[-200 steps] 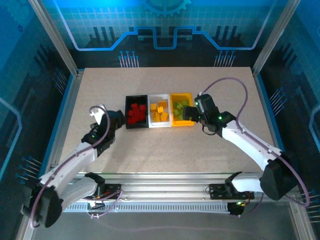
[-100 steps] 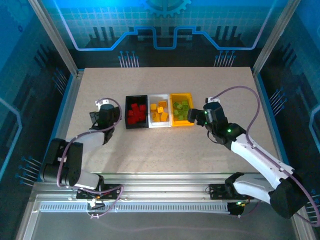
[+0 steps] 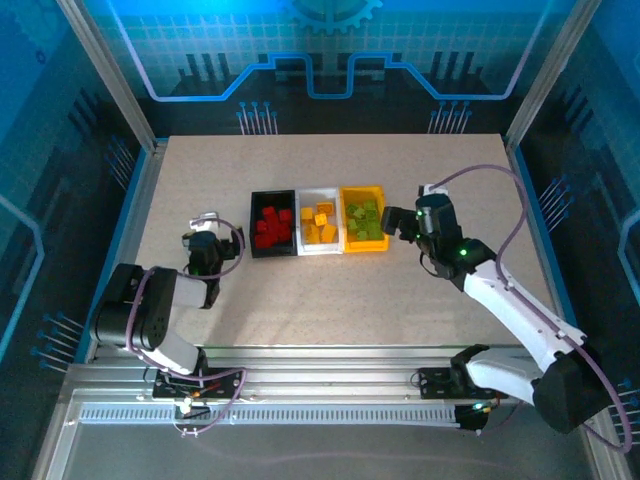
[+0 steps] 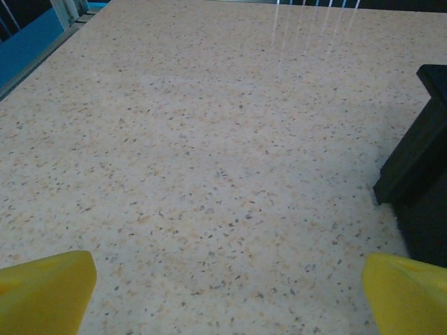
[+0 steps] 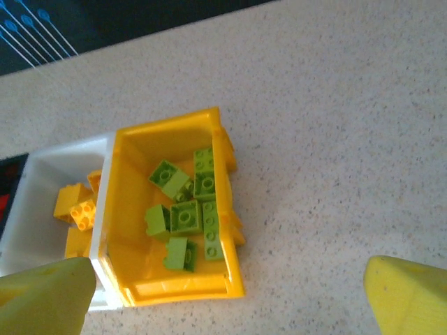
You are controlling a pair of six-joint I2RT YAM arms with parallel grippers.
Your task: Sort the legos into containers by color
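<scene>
Three containers stand side by side mid-table. The black bin holds red legos. Beside it the white bin holds yellow-orange legos, and the yellow bin holds lime green legos. My right gripper hovers just right of the yellow bin, open and empty. Its wrist view looks down on the green legos in the yellow bin, with the white bin at left. My left gripper is open, low over bare table left of the black bin.
The speckled tabletop lies bare around the bins, framed by aluminium posts and blue walls. The left arm is folded back near its base; the right arm stretches in from the lower right.
The left arm has folded back toward its base, its gripper drawing away from the black bin. The right gripper has drifted right, off the yellow bin. Both stay open.
</scene>
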